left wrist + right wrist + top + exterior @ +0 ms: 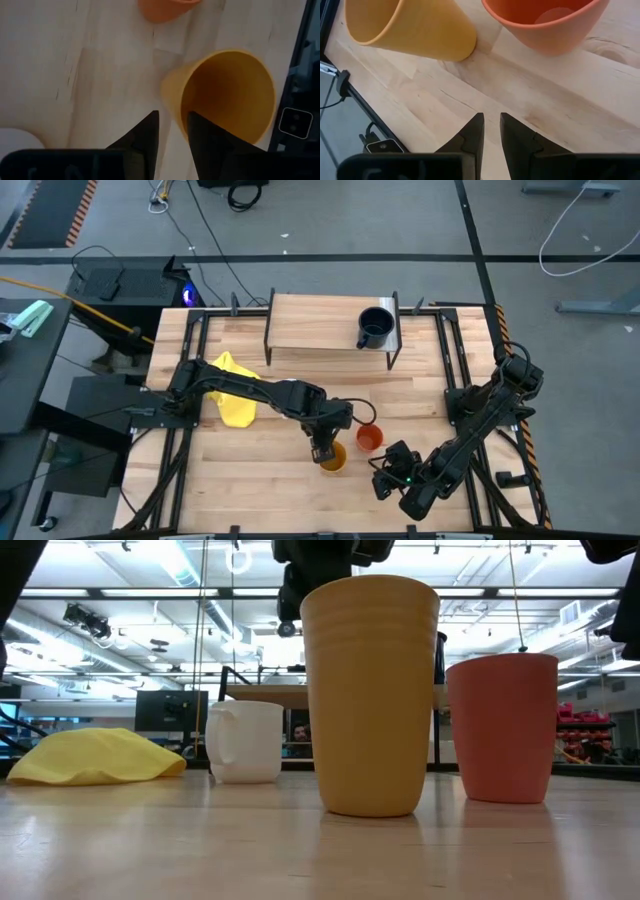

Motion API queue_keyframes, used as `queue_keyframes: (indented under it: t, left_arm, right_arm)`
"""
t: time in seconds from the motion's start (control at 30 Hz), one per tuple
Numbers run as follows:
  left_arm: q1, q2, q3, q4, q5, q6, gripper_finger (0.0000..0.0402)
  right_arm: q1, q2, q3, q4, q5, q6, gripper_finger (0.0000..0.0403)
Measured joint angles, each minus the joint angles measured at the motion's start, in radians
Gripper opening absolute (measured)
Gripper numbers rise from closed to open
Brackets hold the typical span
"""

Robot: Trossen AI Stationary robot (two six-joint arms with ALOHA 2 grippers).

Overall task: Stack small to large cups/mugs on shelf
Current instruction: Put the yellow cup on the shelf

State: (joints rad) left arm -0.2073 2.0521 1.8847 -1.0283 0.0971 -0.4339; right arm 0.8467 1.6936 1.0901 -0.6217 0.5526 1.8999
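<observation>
Shelf: low light-wood platform at the far edge of the desk, on thin black legs.

Dark navy mug: upright on the shelf, toward its right end, handle pointing to the near side.

Yellow-orange cup: upright on the desk, near the front centre. In the low view it is the tallest item, nearest the camera, faintly ribbed under the rim.

Orange-red cup: upright on the desk, just beside the yellow-orange cup, to its right and slightly farther back; the two stand apart.

White mug: upright on the desk, seen in the low view behind and to the left of the yellow-orange cup; hidden under the left arm in the high view.

Yellow cloth: crumpled on the desk's left half.

Left end effector: directly above the yellow-orange cup's rim; fingers slightly apart, one outside the cup wall and one over the opening, not clamped.

Right end effector: low over the front right of the desk, near both cups; fingers nearly together, holding nothing.
</observation>
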Motion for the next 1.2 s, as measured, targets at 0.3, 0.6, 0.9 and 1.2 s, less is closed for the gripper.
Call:
queue_keyframes:
  t: [0.3, 0.6, 0.9, 1.2]
  left_arm:
    - [0.003, 0.000, 0.000, 0.005, 0.008, 0.000, 0.0112]
    - [0.003, 0.027, 0.000, 0.017, 0.038, 0.001, 0.0112]
    - [0.008, 0.027, 0.000, 0.020, 0.038, 0.026, 0.0114]
    - [0.008, 0.052, -0.001, 0.005, 0.038, 0.028, 0.0120]
  right_arm:
    - [0.000, 0.000, 0.000, -0.003, 0.000, 0.000, 0.0071]
    - [0.000, 0.000, 0.000, -0.002, 0.000, 0.000, 0.0071]
    - [0.000, 0.000, 0.000, -0.001, 0.000, 0.000, 0.0071]
    - [0.000, 0.000, 0.000, 0.001, 0.000, 0.000, 0.0071]
